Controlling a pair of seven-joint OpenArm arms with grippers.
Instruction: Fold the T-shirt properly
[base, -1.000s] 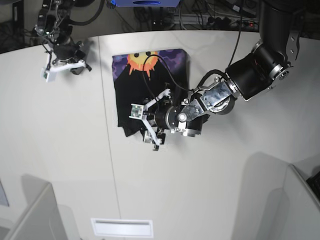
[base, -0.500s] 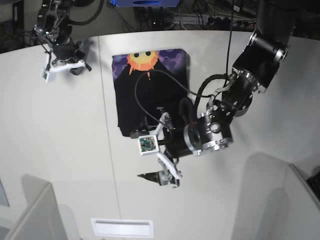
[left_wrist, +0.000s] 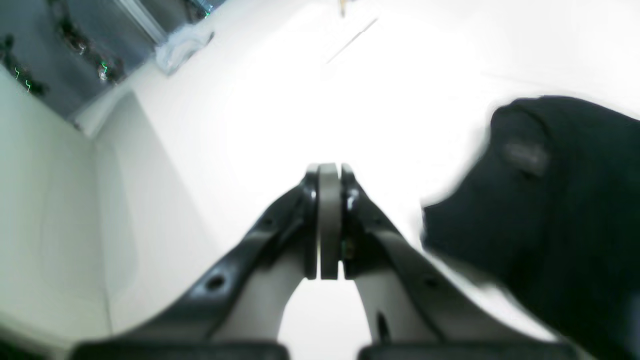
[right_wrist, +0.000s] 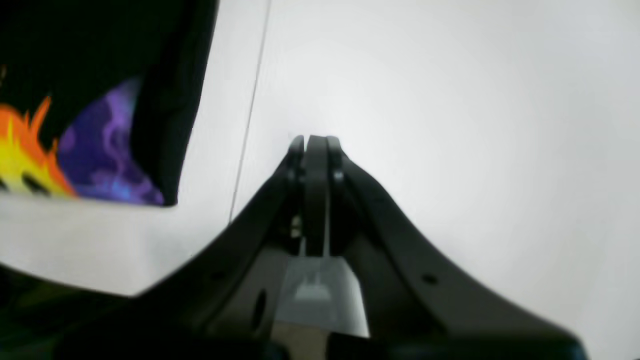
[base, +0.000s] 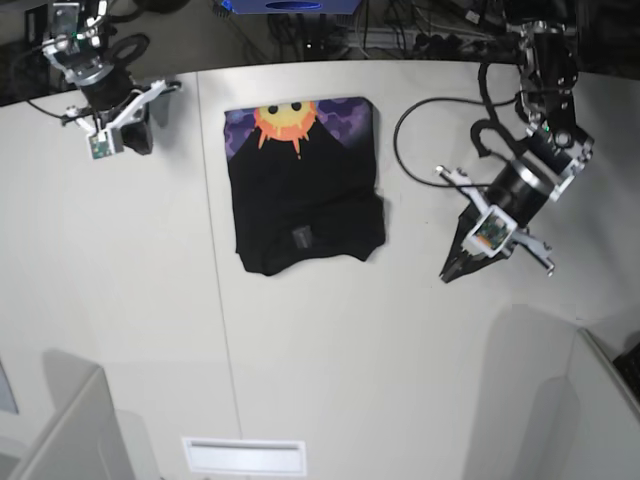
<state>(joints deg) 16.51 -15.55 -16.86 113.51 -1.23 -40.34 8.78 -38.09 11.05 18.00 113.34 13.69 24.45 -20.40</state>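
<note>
Base view: T-shirt (base: 305, 190) lies folded into a compact block on the tabletop (base: 330, 350), sun print at its far end, near hem a bit ragged w/ one corner bulging out. Left tool (base: 452, 270) sits well clear of it, off to the shirt's side, tips pressed together, holding nothing. Right tool (base: 125, 135) is parked away by the print end, also pinched together and empty. Fold looks about done, so best move prob. is to keep both arms off the cloth; if tidying, nudge that near hem straight w/ closed tips, low and slow, w/o dragging layers apart.
</note>
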